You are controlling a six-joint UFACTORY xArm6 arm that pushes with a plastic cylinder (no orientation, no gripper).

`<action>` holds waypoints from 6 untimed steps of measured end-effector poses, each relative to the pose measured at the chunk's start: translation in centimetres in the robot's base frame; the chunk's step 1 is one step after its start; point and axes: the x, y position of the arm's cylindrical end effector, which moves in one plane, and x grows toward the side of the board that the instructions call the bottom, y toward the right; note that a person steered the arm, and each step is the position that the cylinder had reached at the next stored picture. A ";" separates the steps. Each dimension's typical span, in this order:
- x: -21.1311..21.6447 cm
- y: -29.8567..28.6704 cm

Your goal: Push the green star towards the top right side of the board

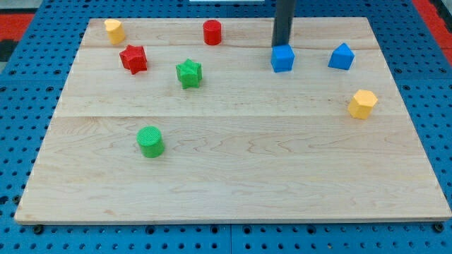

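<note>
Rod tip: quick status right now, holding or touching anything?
My tip: no pincer, holds nothing; sits right behind the blue cube, contact unclear, far from the green star.

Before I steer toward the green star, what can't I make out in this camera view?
- My tip: its very end sits right behind the blue cube; whether they touch cannot be told.
- The rod's upper part and the arm: cut off by the view's top edge.
- The second blue block: its exact shape is too small to tell.
- The green star shows fully, left of my tip.
</note>
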 end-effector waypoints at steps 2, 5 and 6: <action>9.2 -4.7; 5.6 -15.3; 5.1 -16.5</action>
